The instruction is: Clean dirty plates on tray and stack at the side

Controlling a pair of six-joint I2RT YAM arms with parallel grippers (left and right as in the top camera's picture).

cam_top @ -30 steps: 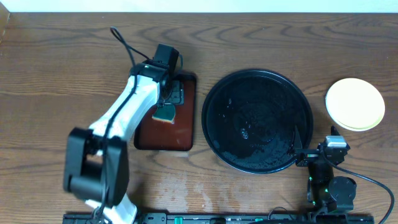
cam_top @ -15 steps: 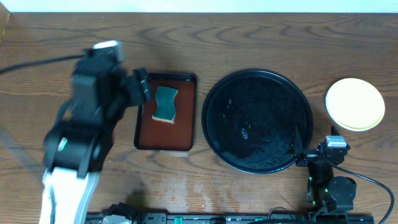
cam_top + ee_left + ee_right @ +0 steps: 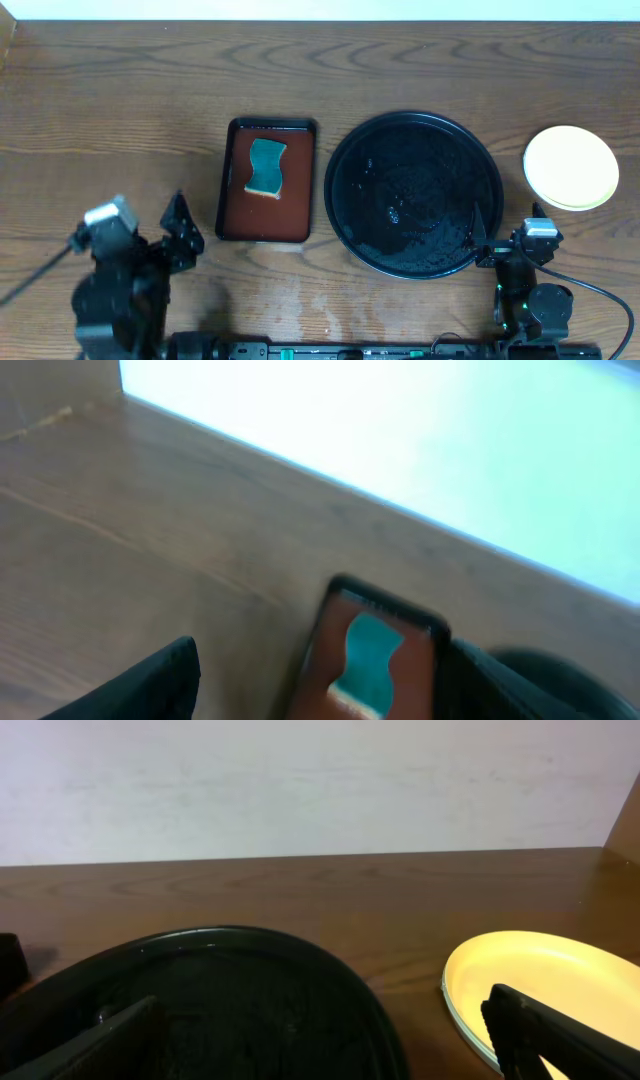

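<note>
The round black tray (image 3: 413, 195) is wet and holds no plates; it also shows in the right wrist view (image 3: 200, 1010). A pale yellow plate (image 3: 570, 167) sits on the table to the tray's right, with no smear on it. In the right wrist view (image 3: 560, 980) a pale mint rim shows under its edge. My left gripper (image 3: 180, 235) is open and empty at the front left, pointing at the brown tray (image 3: 322, 648). My right gripper (image 3: 505, 238) is open and empty at the front right, between the black tray and the plate (image 3: 322, 1000).
A brown rectangular tray (image 3: 266, 215) with a black rim stands left of the black tray and holds a teal sponge (image 3: 266, 166). The sponge also shows in the left wrist view (image 3: 365, 655). A pale wall runs along the table's far edge.
My left arm has pulled back from the brown tray to the table's front left. The sponge now lies free in that tray. The right arm has not moved.
</note>
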